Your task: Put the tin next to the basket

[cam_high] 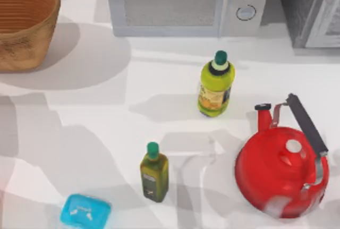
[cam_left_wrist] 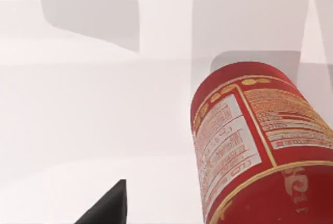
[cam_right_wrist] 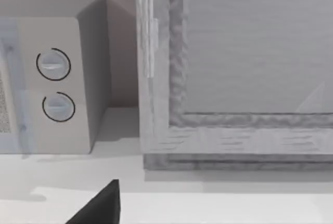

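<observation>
Left gripper (cam_left_wrist: 208, 211): one dark fingertip (cam_left_wrist: 106, 208) shows in the left wrist view with the tin (cam_left_wrist: 255, 151) close beside it, tilted above the white table (cam_left_wrist: 78, 120) — whether the fingers clasp the tin cannot be told; right gripper: a dark fingertip (cam_right_wrist: 99, 208) shows in the right wrist view, facing the microwave (cam_right_wrist: 57, 83) and a grey cabinet (cam_right_wrist: 234, 78), its opening likewise undeterminable; top view — basket (cam_high: 24, 24) at the far left corner; two green-capped bottles (cam_high: 215, 83) (cam_high: 154, 171) mid-table; red kettle (cam_high: 281, 170) at right; blue box (cam_high: 85, 211) at the near edge
</observation>
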